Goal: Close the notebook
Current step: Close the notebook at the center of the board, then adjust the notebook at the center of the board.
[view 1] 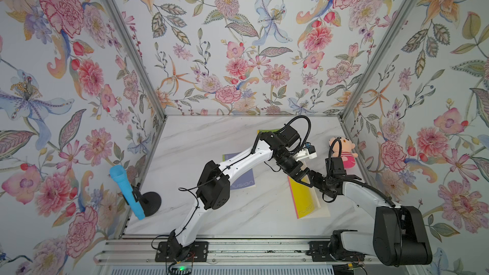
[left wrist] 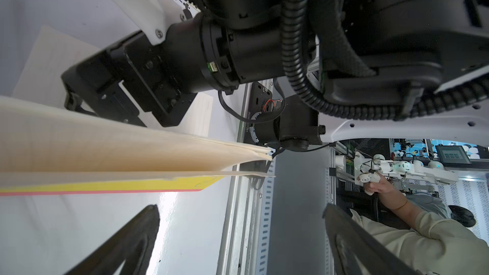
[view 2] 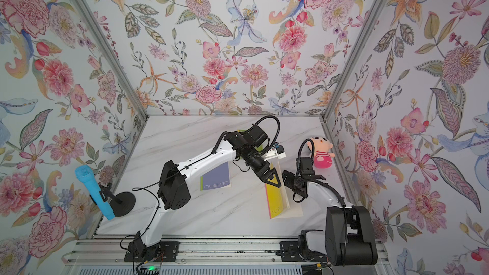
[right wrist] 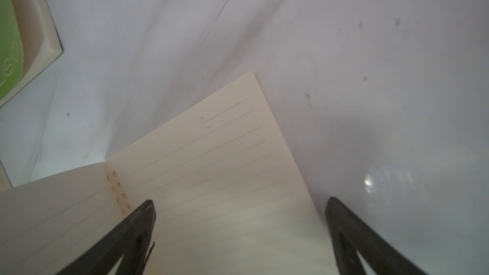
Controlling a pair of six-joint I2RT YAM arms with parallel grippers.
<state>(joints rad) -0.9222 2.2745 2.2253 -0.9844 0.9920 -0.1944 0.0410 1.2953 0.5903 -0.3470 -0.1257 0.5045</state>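
The notebook (view 1: 307,202) lies on the right side of the worktop (view 1: 238,218), partway shut: its yellow cover (view 2: 275,197) and a sheaf of leaves stand tilted up over the flat ruled page (right wrist: 211,181). My left fingers (view 2: 272,178) are spread wide at the cover's far end and grip nothing. Whether a tip touches the cover I cannot tell. My right fingers (right wrist: 140,220) hover spread wide above the flat page, empty too. To do this well, I judge the right fingers should draw clear of the page first. Then the left can push the cover over from its outer face, low and slow, so the leaves fold along the spine without creasing
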